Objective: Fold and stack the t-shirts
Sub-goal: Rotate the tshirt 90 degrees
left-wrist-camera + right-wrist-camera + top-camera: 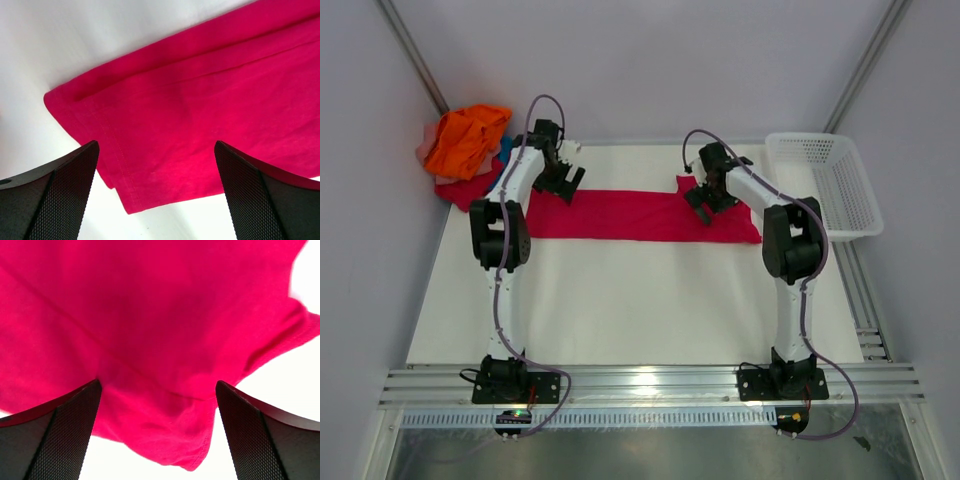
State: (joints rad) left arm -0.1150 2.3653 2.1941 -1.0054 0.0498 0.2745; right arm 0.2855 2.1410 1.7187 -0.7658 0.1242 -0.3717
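A: Where do we enter the plain crimson cloth t-shirt (640, 215)?
B: Flat on the white bench (640, 310), folded into one long band that runs left to right across the far half.
A: Left hand (563, 186)?
B: Over the band's left end. In its wrist view we see both fingers (55, 195) spread wide with nothing gripped, so we enter it as released. Below them lies the hemmed short edge with its stitch line, and a fold runs along one long edge.
A: Right hand (704, 206)?
B: Over the band near its right end, with its fingers (55, 435) also wide apart: released. The cloth under it is rumpled, with a loose lobe at the lower edge of its wrist view. We cannot tell whether either hand's tips touch the cloth.
A: Other items?
B: At the far left corner we note a loose heap, a bright orange cloth t-shirt (468, 138) on top of a red cloth t-shirt (470, 190), near the band's left end. A white plastic mesh basket (825, 180) sits at the far right, apart from the band
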